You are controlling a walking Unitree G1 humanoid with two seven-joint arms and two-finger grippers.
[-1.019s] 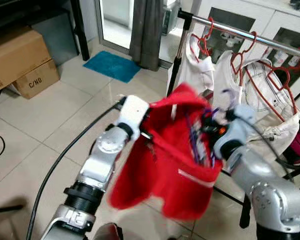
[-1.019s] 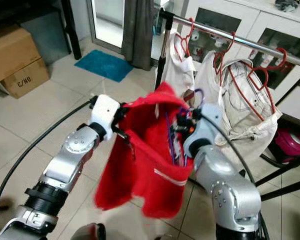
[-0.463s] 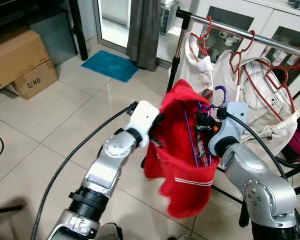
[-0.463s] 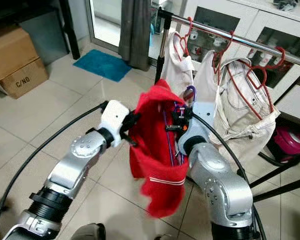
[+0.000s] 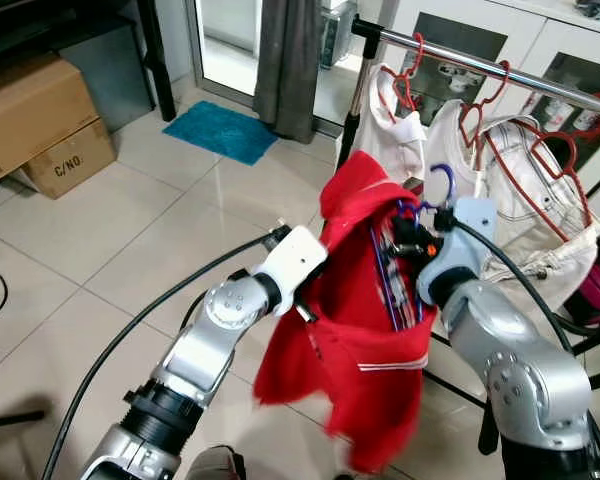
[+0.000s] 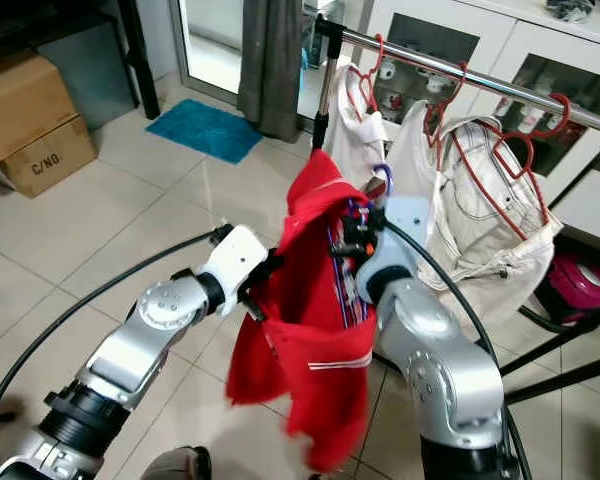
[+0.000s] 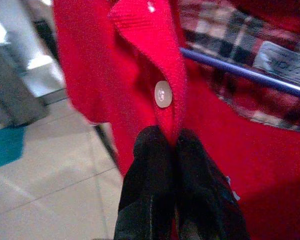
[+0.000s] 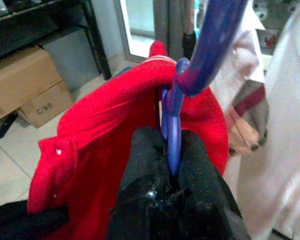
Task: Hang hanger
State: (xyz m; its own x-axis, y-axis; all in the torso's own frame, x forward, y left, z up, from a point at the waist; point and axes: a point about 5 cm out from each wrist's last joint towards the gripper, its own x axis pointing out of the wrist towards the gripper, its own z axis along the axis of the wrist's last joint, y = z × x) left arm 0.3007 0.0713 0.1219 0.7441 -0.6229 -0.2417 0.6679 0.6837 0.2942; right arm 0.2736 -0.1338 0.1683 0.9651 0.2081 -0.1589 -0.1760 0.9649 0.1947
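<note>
Right tool [image 8: 171, 165] clamped the purple hanger [image 8: 182, 95] just before the clothes rail [image 5: 500, 68]; left tool [image 7: 172, 150] pinched the red garment's [image 5: 355, 330] buttoned edge hanging from it.

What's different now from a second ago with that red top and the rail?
The right end effector still holds the purple hanger and red top below the rail; its hook is not yet over it. The left end effector has drawn closer, still pinching the buttoned edge. The white clothes hang unchanged.
</note>
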